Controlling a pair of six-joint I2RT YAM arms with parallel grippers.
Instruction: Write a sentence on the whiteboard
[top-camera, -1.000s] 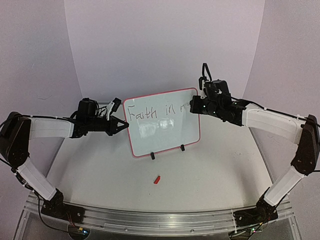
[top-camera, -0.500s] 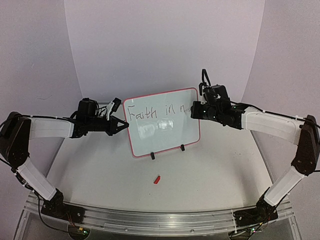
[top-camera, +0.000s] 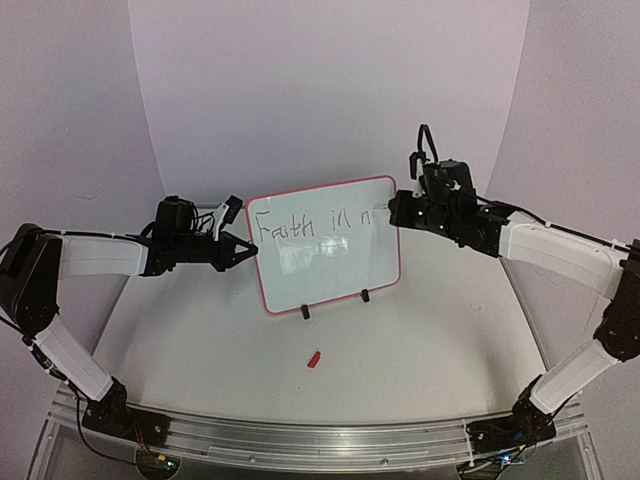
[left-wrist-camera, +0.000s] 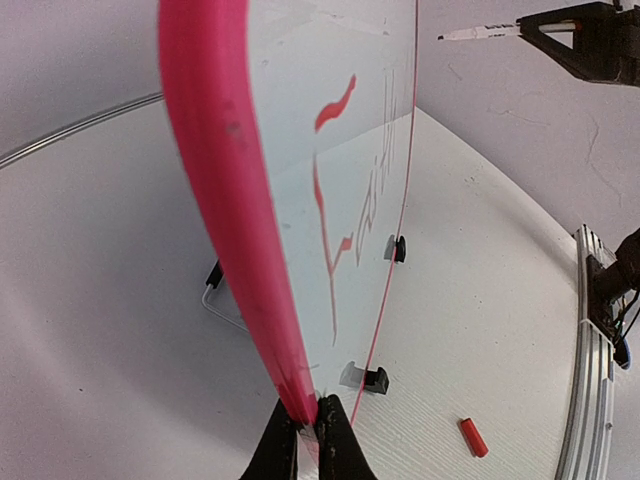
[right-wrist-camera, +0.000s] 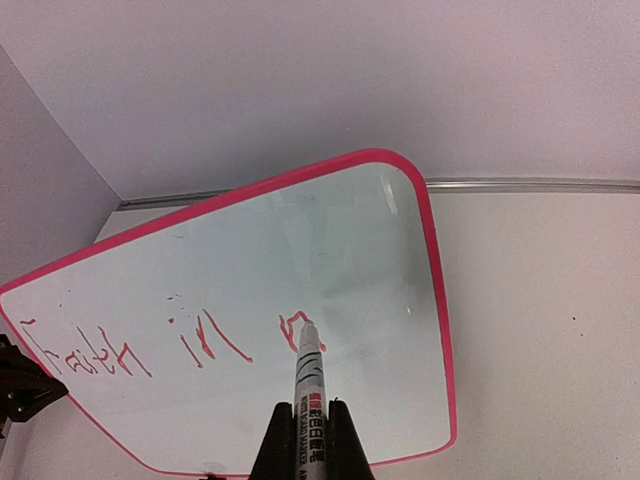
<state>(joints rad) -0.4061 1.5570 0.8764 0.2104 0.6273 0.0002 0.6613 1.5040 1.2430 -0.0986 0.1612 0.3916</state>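
Note:
The whiteboard (top-camera: 330, 275) stands upright on two black feet at mid-table, its pink rim (left-wrist-camera: 225, 200) filling the left wrist view. My left gripper (top-camera: 250, 250) (left-wrist-camera: 308, 405) is shut on the board's left edge. On the board's top line the sentence (top-camera: 315, 223) (right-wrist-camera: 190, 340) reads "Faith in" and then a partial letter. My right gripper (top-camera: 393, 212) (right-wrist-camera: 307, 408) is shut on a white marker (right-wrist-camera: 308, 370). The marker's tip is held off the board near that last red letter (right-wrist-camera: 297, 328).
A small red marker cap (top-camera: 314, 359) (left-wrist-camera: 473, 437) lies on the table in front of the board. The curved white backdrop rises close behind the board. A metal rail (top-camera: 300, 440) runs along the near edge by the arm bases.
The right gripper with the marker shifted down along the board, then back up and right. The last red letter after "in" gained strokes. The left arm and the board stayed still.

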